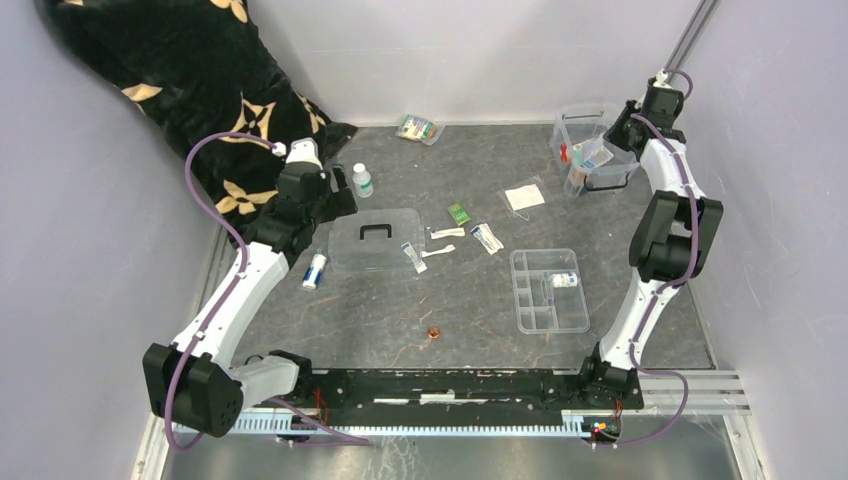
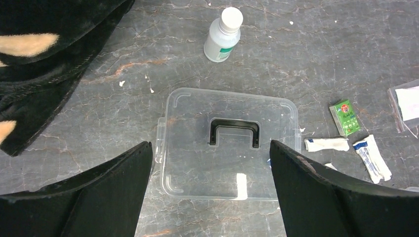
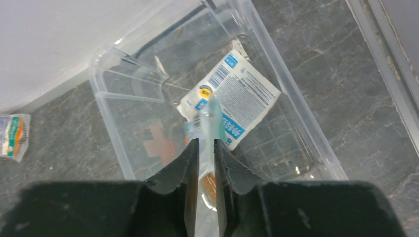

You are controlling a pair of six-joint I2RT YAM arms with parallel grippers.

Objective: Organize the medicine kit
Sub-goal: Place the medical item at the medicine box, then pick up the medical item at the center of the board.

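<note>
Medicine kit, one clear box, stands lidless at 2 o'clock on the table, close to the back wall, with a red cross on its side and one printed sachet inside.

Right gripper hangs over the box, jaws nearly together around one clear tube; whether they press it cannot be told.

Lid, one, flat, with a black handle, lies at 9 o'clock. Left gripper hovers above it, jaws wide apart, holding nothing.

Surface: dark grey marbled top; pale grey walls on three sides.

Also counted: one divided tray at 4 o'clock, one white bottle at 10 o'clock, one green packet near centre, one black patterned cloth at 11 o'clock
</note>
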